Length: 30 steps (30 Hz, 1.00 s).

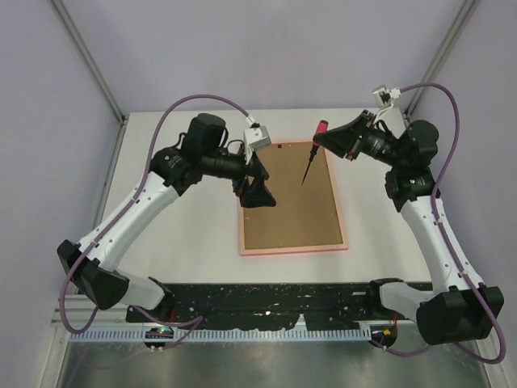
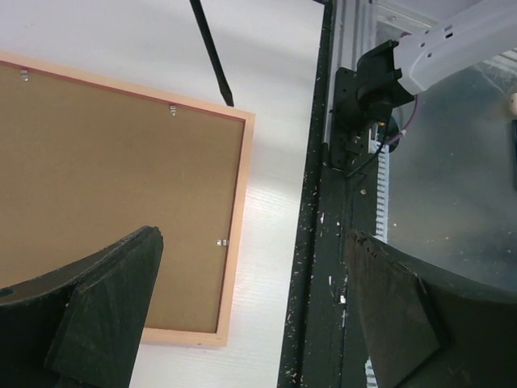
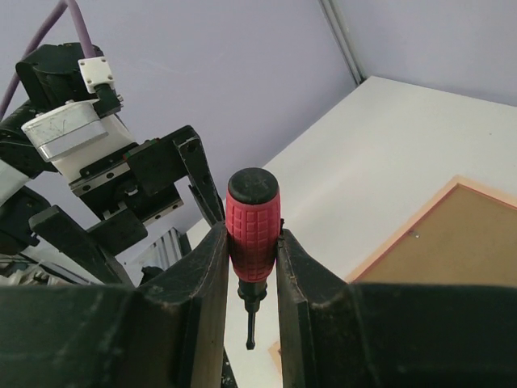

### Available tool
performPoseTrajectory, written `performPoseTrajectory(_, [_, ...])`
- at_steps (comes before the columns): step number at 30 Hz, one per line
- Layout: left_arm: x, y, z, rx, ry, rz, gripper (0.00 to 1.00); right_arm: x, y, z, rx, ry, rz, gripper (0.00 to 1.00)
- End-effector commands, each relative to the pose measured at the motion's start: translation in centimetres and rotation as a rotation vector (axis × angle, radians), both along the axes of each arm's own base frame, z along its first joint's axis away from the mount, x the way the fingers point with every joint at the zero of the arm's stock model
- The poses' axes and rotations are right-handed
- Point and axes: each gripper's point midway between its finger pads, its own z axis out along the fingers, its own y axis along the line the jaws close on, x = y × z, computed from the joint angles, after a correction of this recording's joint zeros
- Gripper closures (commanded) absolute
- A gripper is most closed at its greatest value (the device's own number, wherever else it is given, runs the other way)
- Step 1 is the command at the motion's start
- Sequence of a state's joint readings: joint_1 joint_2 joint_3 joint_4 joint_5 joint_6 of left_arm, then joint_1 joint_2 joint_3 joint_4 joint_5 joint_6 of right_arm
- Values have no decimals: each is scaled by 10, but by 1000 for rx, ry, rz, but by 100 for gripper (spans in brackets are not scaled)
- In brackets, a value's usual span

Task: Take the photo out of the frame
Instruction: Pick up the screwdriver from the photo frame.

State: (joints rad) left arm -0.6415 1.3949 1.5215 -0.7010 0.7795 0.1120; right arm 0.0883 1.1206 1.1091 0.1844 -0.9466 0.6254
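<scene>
A thin pink rectangular picture frame (image 1: 293, 250) is lying face down in the middle of the white matt surface (image 1: 206, 242), its paler salmon back rim showing around a plain brown fibreboard backing panel (image 1: 295, 206) that is filling the whole opening. Small silvery metal tabs (image 2: 223, 242) are sitting along the inner rim and overlapping the edge of the panel. The photo is lying out of sight, with the brown panel covering everything inside the frame. The right pincer (image 3: 253, 250) is reaching in from 2 o'clock and clamping a red-handled screwdriver (image 1: 311, 160) between its two black fingers. These are pressing on the ribbed, rounded plastic grip just below its smooth domed cap. The slim black shaft is slanting down towards 7 o'clock, with its tip over the middle of the panel. The tip is not touching the board. The left pincer (image 1: 258, 194) is hovering at the frame's 9 to 10 o'clock edge with its jaws spread as wide as they go and nothing between them. Its wedge-shaped black fingers are looking rough and scuffed in the wrist view. A black strip (image 1: 266, 295) flecked with white chips is running along the 6 o'clock edge of the surface.
</scene>
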Motion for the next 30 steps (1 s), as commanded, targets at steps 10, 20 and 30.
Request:
performPoseTrajectory(10, [1, -35, 30, -142, 123, -93, 0, -6, 9, 10, 268, 34, 43, 92])
performPoseTrajectory(20, [13, -51, 22, -228, 186, -65, 13, -10, 9, 11, 293, 35, 32, 92])
performPoseTrajectory(30, [19, -68, 20, -242, 225, -48, 30, -4, 8, -2, 308, 51, 13, 92])
